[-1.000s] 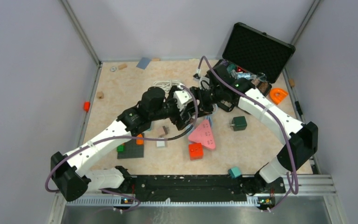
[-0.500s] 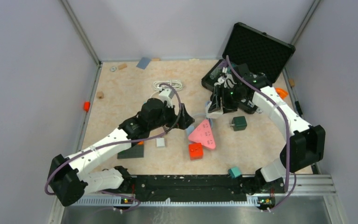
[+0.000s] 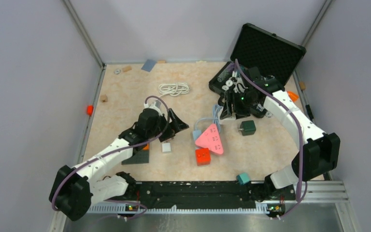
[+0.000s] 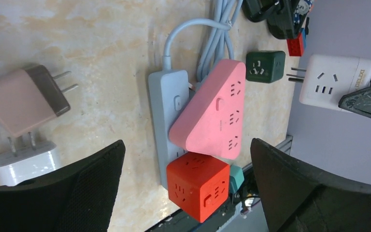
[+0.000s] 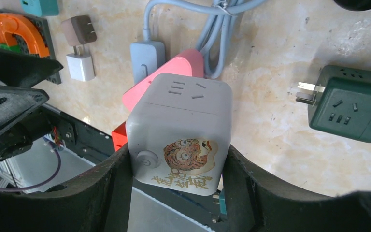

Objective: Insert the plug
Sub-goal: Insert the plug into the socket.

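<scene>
At left, left gripper [image 3: 173,128]: jaws wide apart, empty, near the power strip [image 4: 160,108].
Centre, power strip: crowded by a pink adapter [image 4: 212,116] and a red cube [image 4: 198,183].
At right, right gripper [image 5: 176,155]: clamped on the white cube plug [image 5: 178,121], aloft, just beyond the strip.
Risk: prongs could miss a socket, or shove the unheld strip.
Surface: beige marbled tabletop [image 3: 125,96], cluttered.
Room: grey walls [image 3: 29,72]; open black case [image 3: 268,48] far right.

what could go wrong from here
1. The pink triangular strip lies over the grey strip and the left gripper is open, holding nothing: a push may slide it.
2. The white cube adapter in the right gripper hides its prongs from the right wrist view, so they may miss the slots.
</scene>
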`<act>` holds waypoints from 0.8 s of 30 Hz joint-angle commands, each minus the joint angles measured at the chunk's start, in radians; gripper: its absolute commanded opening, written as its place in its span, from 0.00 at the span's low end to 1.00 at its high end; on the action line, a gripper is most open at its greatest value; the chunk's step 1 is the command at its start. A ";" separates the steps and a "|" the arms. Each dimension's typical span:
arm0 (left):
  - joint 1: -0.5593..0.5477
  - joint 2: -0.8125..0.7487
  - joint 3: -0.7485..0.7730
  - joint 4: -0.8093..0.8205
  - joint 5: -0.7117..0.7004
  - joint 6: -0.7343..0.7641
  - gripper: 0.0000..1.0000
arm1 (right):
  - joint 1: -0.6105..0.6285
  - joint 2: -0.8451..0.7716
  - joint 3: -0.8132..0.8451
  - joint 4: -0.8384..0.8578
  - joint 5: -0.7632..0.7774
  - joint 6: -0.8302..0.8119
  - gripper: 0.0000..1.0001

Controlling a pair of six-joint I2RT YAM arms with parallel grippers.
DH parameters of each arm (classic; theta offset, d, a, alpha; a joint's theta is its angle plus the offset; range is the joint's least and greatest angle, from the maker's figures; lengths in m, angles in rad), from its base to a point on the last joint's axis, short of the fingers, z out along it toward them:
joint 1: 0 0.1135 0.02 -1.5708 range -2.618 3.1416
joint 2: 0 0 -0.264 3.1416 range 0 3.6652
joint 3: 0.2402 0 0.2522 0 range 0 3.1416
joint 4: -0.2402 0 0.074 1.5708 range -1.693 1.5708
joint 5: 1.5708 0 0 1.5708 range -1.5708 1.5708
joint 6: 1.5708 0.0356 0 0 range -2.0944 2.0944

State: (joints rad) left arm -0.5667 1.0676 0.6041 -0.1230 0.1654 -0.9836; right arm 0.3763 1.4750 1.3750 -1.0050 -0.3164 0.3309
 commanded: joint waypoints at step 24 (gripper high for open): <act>-0.137 0.549 0.286 -0.232 0.191 0.045 0.69 | 0.109 0.019 -0.013 0.063 -0.069 0.038 0.00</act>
State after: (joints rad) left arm -0.7052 1.5913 0.8871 -0.3347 0.3752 -0.9337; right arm 0.4648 1.4826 1.3655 -0.9733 -0.4061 0.3607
